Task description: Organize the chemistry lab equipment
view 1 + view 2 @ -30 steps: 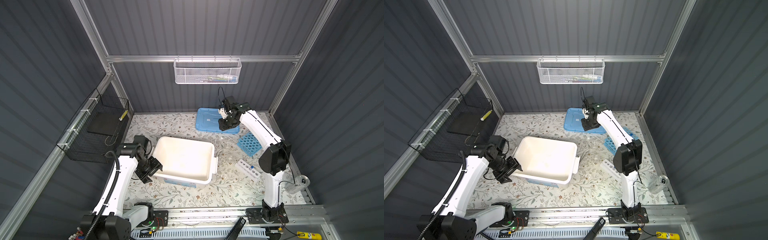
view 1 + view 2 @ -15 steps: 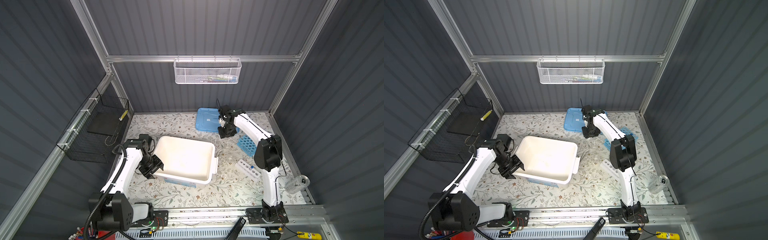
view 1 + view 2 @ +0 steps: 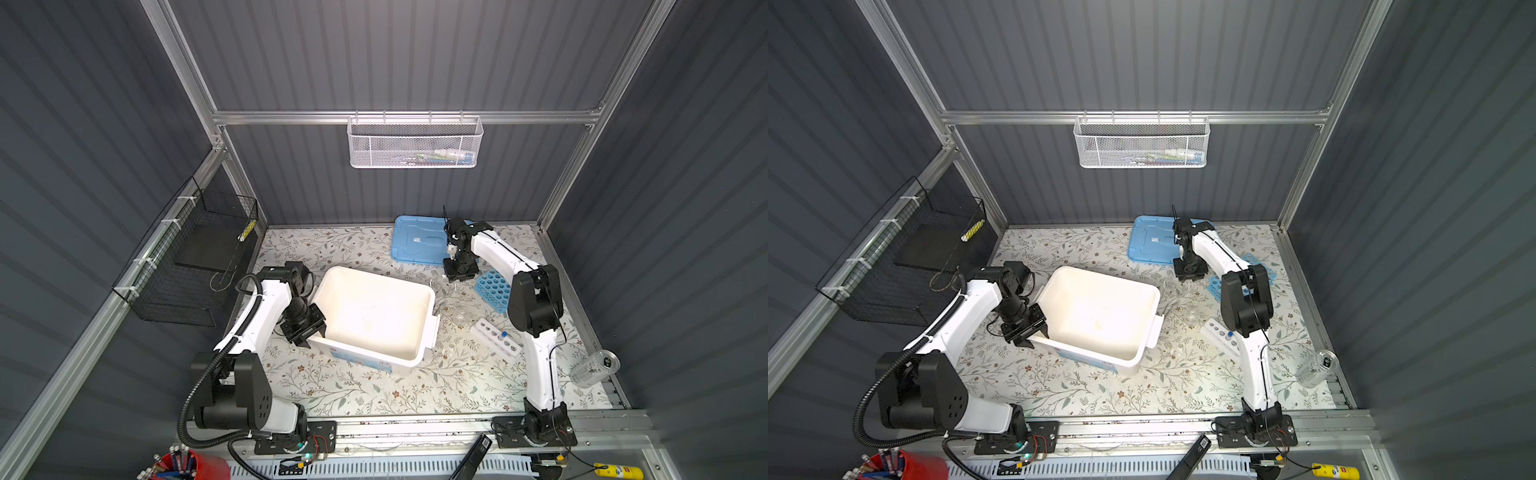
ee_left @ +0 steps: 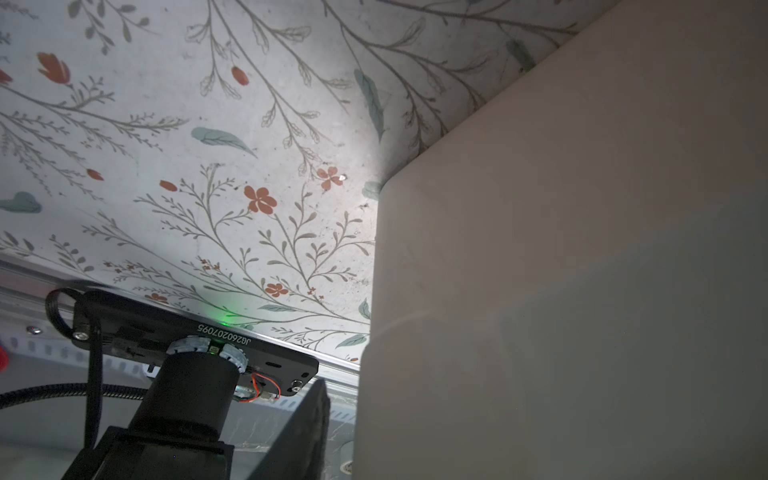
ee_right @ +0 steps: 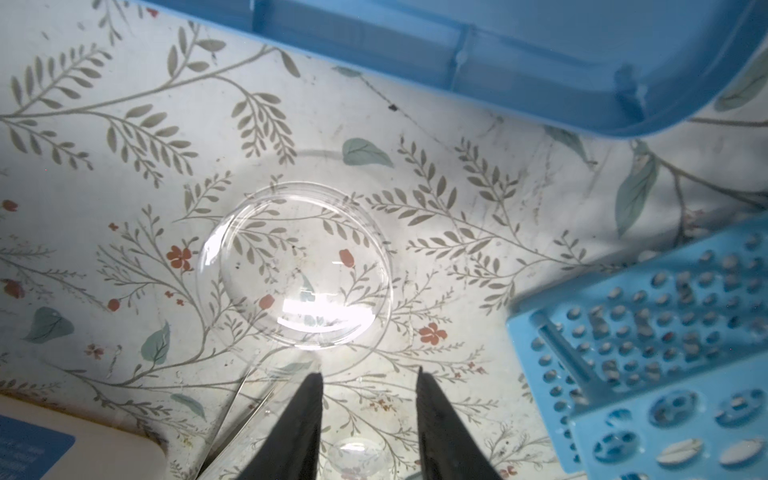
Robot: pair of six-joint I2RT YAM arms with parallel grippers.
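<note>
While the clear glass dish [image 5: 295,266] lay flat on the floral bench [image 5: 104,166], between the light-blue lid [image 5: 540,50] and the blue many-holed rack [image 5: 665,332], the right gripper [image 5: 368,376] hung just above it, pointing down. Its jaws stood spread with nothing between them, and the tips were just off the dish's rim, not around it. Beside one jaw lay what looked like thin clear rods [image 5: 237,411], though they were too faint to name surely.

Farther toward the front, the small white rack [image 3: 496,336] lay on the bench with one blue-capped tube [image 3: 504,333] in it, well apart from the dish. The white bin [image 3: 374,316] sat open in the middle and looked empty.

At the bin's near left corner was the left gripper [image 3: 309,332]. The left wrist view showed one jaw just beside the outer wall and hid the other, so I could not tell whether the jaws were gripping the wall.

The step in hand appeared to be picking up the dish, probably to carry it to the bin while the left arm shifted that bin. The next move would call for lowering the right jaws over the rim. A shallow, slick glass dish offers little to grip, so they would likely need to close on its edge gently and lift it level, clear of the rack beside it.
</note>
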